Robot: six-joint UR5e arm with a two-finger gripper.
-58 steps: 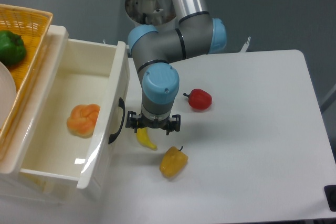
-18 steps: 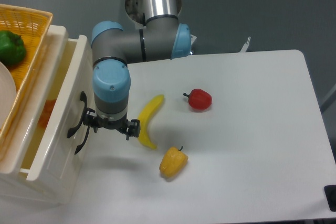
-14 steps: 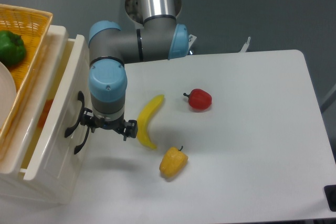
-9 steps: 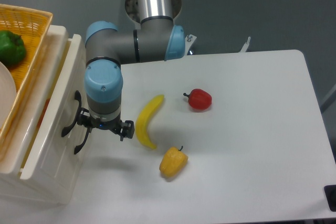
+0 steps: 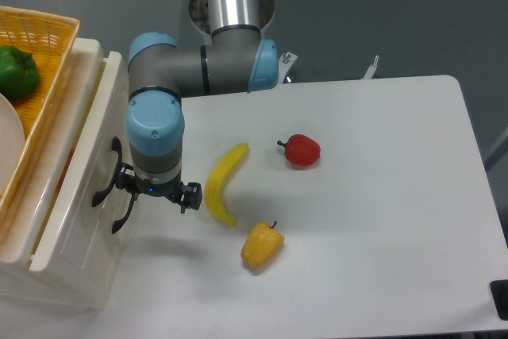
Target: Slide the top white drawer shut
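Note:
The top white drawer stands at the left, pushed almost fully into its white cabinet, with only a narrow gap along its top. Its curved black handle faces the table. My gripper points straight down right beside that front panel, touching or nearly touching the handle. The fingers show below the blue wrist, and they are open. A sliver of something orange shows through the gap.
The lower drawer's black handle sits just under my gripper. A banana, a red pepper and a yellow pepper lie on the white table. A woven yellow basket with a green pepper sits on the cabinet.
My gripper has travelled left from over the banana, pushing the drawer front in. The drawer went from wide open to nearly shut; over the last half second it barely moved.

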